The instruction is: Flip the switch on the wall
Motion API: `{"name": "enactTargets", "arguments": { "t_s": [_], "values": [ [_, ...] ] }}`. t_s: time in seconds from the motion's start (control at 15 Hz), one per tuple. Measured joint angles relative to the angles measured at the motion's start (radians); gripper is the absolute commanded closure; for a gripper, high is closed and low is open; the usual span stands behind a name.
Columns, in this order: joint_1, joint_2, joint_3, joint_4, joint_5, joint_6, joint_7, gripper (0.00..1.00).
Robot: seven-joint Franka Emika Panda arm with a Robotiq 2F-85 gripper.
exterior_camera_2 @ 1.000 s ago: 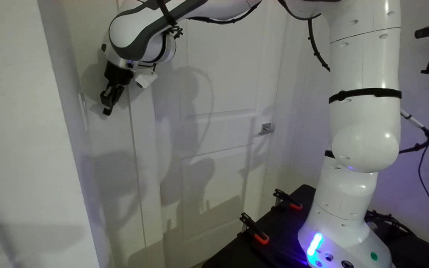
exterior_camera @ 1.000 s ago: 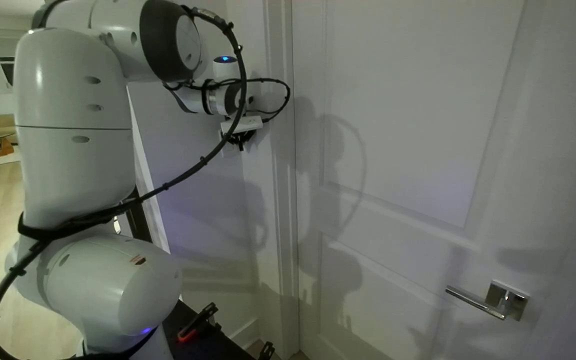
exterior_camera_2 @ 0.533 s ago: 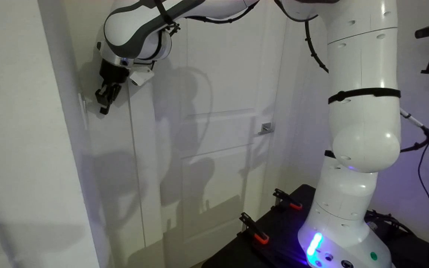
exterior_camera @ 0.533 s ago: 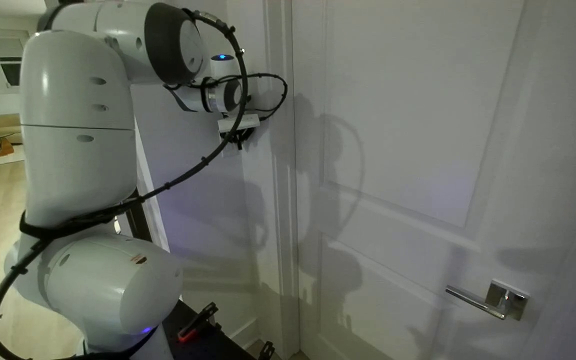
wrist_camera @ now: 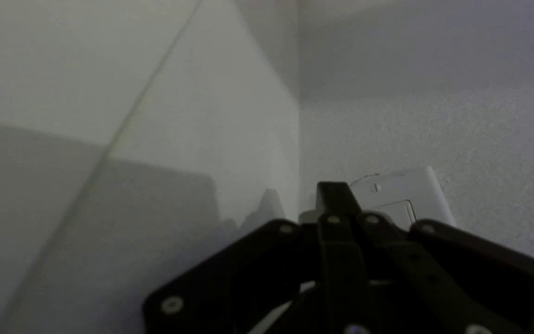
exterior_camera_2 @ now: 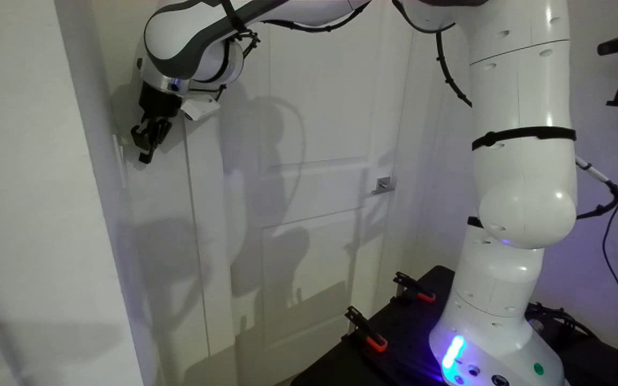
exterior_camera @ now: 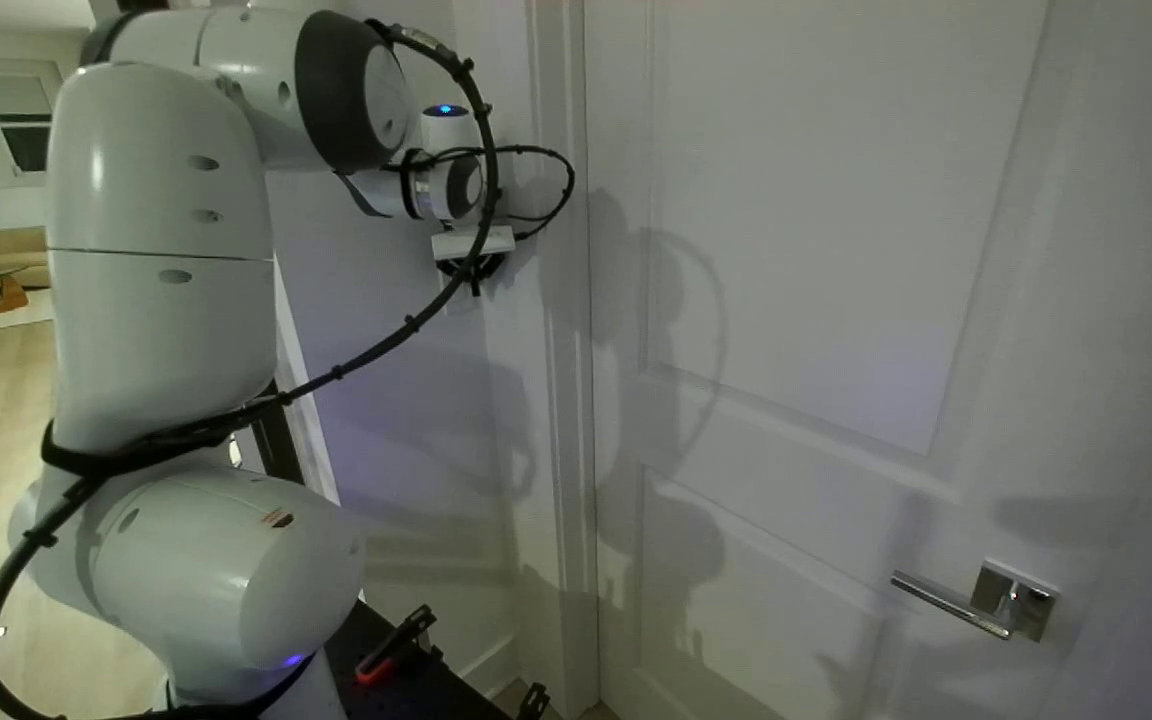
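The switch [wrist_camera: 415, 185] is a white plate with a screw and an inner rocker on the white wall [wrist_camera: 480, 125] in the wrist view. The fingers hide its lower left part. In an exterior view the switch [exterior_camera_2: 120, 161] shows nearly edge-on; in an exterior view it shows faintly [exterior_camera: 460, 301] behind the gripper. My black gripper [wrist_camera: 339, 197] is shut, with its fingertips together and nothing between them. In an exterior view the gripper [exterior_camera_2: 145, 157] points down beside the switch, a small gap away from it. Contact is not visible.
A wall corner [wrist_camera: 298, 139] lies close to the switch. A white panelled door [exterior_camera: 786, 250] with a silver lever handle [exterior_camera: 976, 605] stands beside its door frame [exterior_camera: 561, 400]. Clamps [exterior_camera_2: 365, 329] sit on the black table [exterior_camera_2: 336, 370]. A cable [exterior_camera: 366, 355] loops along the arm.
My gripper has moved left and slightly up in the exterior views, closer to the switch wall. The arm has shifted with it. The switch and door have not moved.
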Motion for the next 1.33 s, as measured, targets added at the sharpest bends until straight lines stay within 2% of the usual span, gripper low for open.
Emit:
{"name": "enactTargets", "arguments": {
  "t_s": [1.33],
  "values": [
    [0.027, 0.062, 0.024, 0.192, -0.003, -0.219, 0.128, 1.00]
  ]
}}
